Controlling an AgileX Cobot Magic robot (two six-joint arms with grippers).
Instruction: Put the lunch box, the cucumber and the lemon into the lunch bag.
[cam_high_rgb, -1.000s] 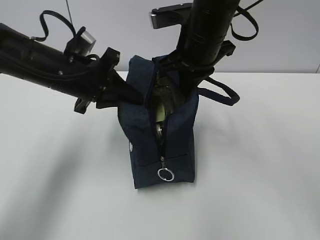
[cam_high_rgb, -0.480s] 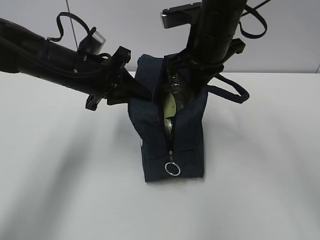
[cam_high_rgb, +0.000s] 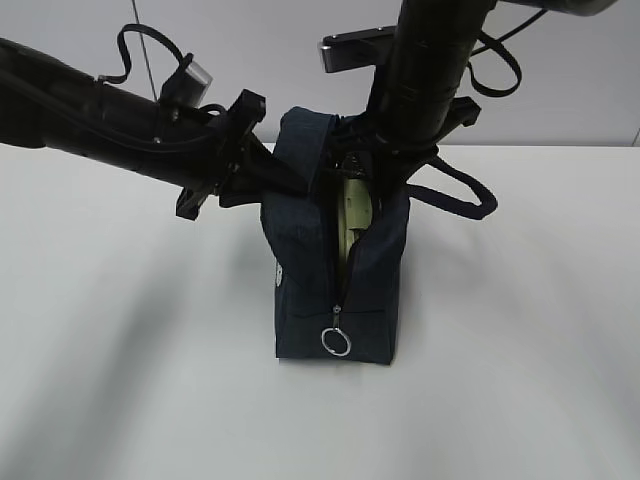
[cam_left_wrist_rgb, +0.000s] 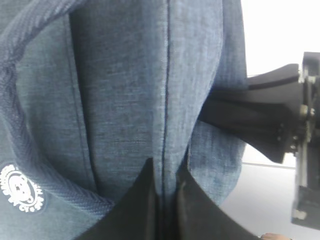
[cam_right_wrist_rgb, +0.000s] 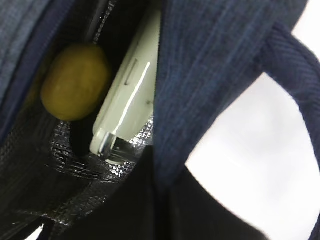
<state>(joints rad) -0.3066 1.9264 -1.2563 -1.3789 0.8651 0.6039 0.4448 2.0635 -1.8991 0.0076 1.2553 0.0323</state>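
White bench (cam_high_rgb: 120, 400) fills the lower frame of the exterior view. On it, centre frame, stands the boxy dark navy fabric lunch bag (cam_high_rgb: 300, 260), upright, its top zipper parted down the near end, metal ring pull (cam_high_rgb: 336, 343) hanging low on that end. One padded loop handle (cam_high_rgb: 462, 195) droops to the right of the bag.

My left tool (cam_left_wrist_rgb: 164, 200) comes in from the upper left of the exterior frame. Its jaws are pinched together on a fold of the bag's left wall fabric; the wrist view shows the cloth seam running down between the two dark fingers (cam_left_wrist_rgb: 137, 200).

My right tool (cam_right_wrist_rgb: 150, 200) drops from top centre into the bag's mouth. Jaws closed onto the right wall's edge, cloth between them.

Inside the bag, upper left of the right wrist view: the rectangular clear lunch box with pale sage-green lid (cam_right_wrist_rgb: 130, 100) stands on edge against the right wall. The small yellow lemon (cam_right_wrist_rgb: 75, 87) sits just beside it, touching the lid's face. Silver lining (cam_right_wrist_rgb: 65, 165) beneath both.

Cucumber: cannot tell.
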